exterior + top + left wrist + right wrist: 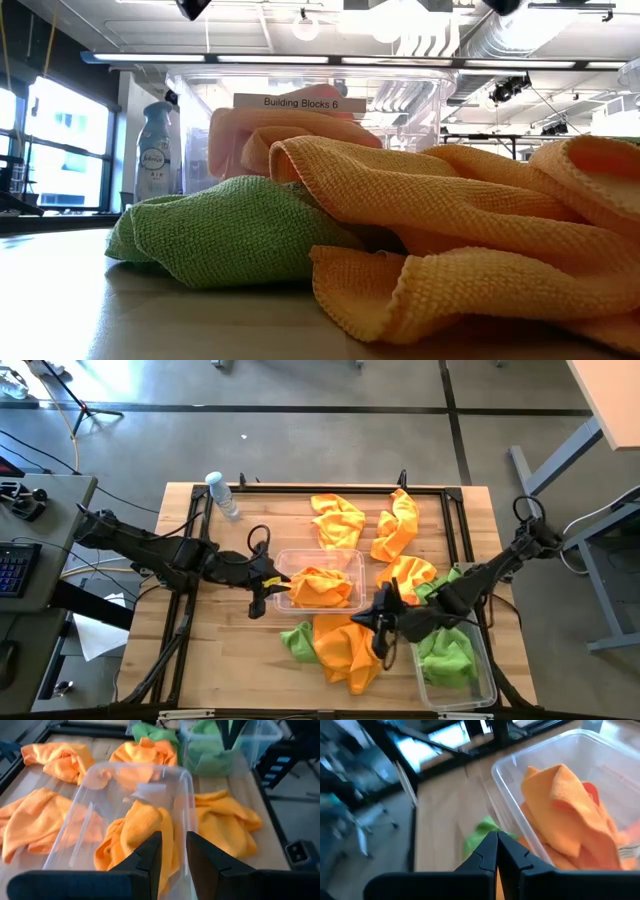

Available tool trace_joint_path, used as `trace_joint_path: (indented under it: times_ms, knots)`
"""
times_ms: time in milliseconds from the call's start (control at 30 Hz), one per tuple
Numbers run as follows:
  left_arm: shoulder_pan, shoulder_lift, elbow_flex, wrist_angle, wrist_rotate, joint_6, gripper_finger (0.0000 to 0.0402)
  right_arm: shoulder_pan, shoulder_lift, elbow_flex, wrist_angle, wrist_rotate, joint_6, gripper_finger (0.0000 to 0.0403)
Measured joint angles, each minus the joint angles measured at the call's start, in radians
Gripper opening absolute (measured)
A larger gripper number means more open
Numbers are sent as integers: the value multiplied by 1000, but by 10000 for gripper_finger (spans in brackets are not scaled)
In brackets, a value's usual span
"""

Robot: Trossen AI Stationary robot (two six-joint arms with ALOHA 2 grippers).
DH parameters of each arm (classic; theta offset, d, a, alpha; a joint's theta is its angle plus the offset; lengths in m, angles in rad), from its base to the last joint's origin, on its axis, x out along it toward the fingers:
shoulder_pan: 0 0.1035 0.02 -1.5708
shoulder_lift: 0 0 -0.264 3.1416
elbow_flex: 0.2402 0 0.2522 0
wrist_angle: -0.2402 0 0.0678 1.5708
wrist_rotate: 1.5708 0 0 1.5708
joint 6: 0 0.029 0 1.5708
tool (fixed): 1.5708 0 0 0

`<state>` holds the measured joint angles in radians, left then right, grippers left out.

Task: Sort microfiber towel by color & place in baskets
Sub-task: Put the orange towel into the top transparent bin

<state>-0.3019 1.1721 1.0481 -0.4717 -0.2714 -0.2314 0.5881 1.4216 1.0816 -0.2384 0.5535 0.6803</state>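
From table height, a green towel and a heap of orange towel fill the low view, blocking most of the clear basket behind them; only the tips of both grippers show here. That orange heap runs off the right edge. From above, the right-hand basket sits just above the bottom edge, and the right arm covers part of the green cloths inside it. The bottle is too small to read. In the right wrist view, the room beyond the table is smeared with blur.

Overhead sees everything (low view hugs the orange towel)
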Motion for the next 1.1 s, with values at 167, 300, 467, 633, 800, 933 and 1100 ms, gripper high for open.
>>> trace_joint_path:
  times_ms: [167, 300, 467, 633, 800, 933, 1100]
  knots:
    - [0, 0, 0, -34, -15, 1, 75, -25, 128, 206, -299, -116, 13, 0]
    - [0, 0, 0, -34, -30, 14, 75, -29, 245, 387, -562, -216, 56, 0]
    - [0, 0, 0, -43, -31, 17, 75, -13, 377, 567, -810, -324, 81, 0]
    - [0, 0, 0, -77, -32, 17, 75, 1, 461, 607, -847, -353, 33, 1]
    - [0, 0, 0, -110, -32, 16, 75, -1, 531, 605, -848, -390, 26, 18]
    - [0, 0, 0, -113, -32, 9, 75, -9, 561, 605, -841, -389, 29, 50]
    - [0, 0, 0, -135, -32, 3, 75, -15, 581, 605, -833, -321, 152, 105]
